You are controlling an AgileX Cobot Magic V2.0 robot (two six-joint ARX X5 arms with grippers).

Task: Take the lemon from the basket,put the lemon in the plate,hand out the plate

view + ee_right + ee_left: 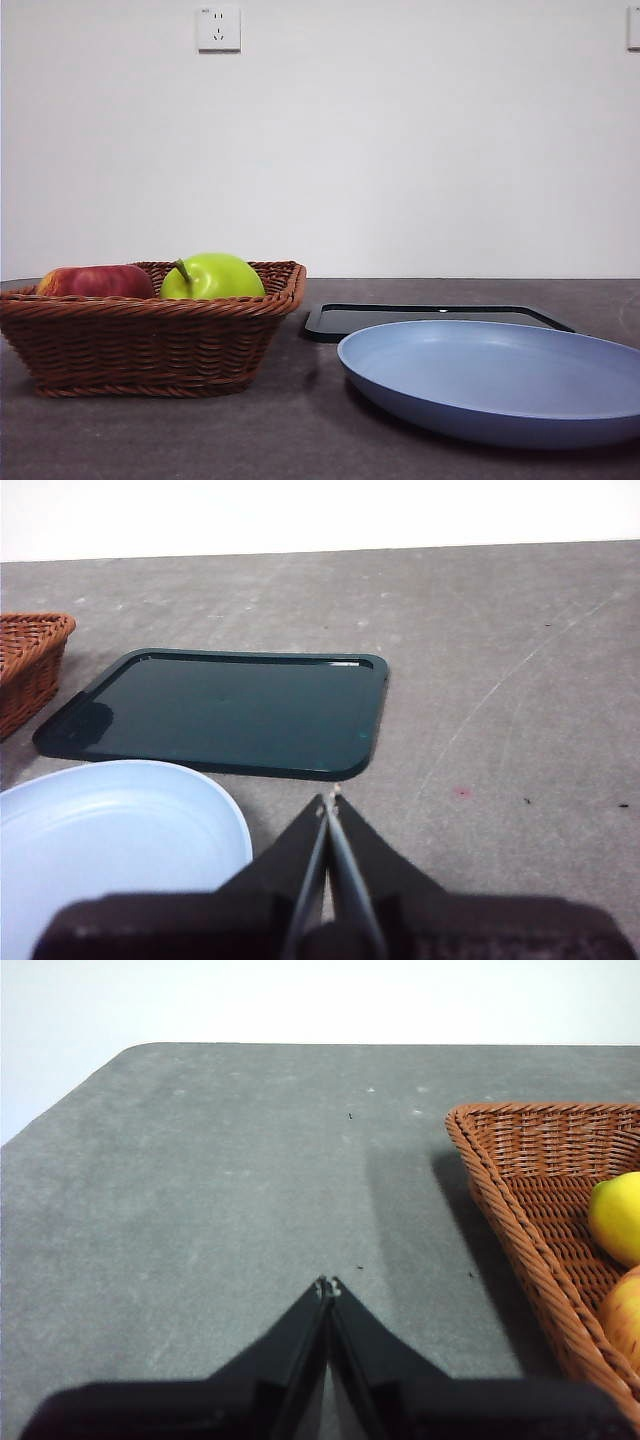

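The left gripper (328, 1285) has its two black jaws pressed together with nothing between them, and it hangs over bare grey table (220, 1190), its tips pointing at open tabletop with the basket (500, 1210) off to one side and apart from it. In that wrist view one corner of the brown wicker basket shows, and inside it lies the lemon (618, 1217), bright yellow, resting against the woven floor near the sloping wall; just beside the lemon a piece of an orange-red fruit (622, 1315) shows at the edge of the picture. The right gripper (330, 800) is likewise clenched on nothing, its tips meeting in a thin line above the table close to the rim of the plate (120, 820). The light blue plate sits bare beside those tips, and beyond it lies a flat black tray (225, 710), near the plate but whether the two touch cannot be told. A corner of the basket shows to the left of the tray. From the front, neither arm is in view. The basket (150, 340) stands on the table with a green apple (215, 277) and a red apple (95, 282) rising above its braided rim; the lemon is hidden below the rim from here. The plate (500, 385) stands near the basket, with the tray (430, 318) behind it. A white wall socket (218, 28) sits on the wall above.
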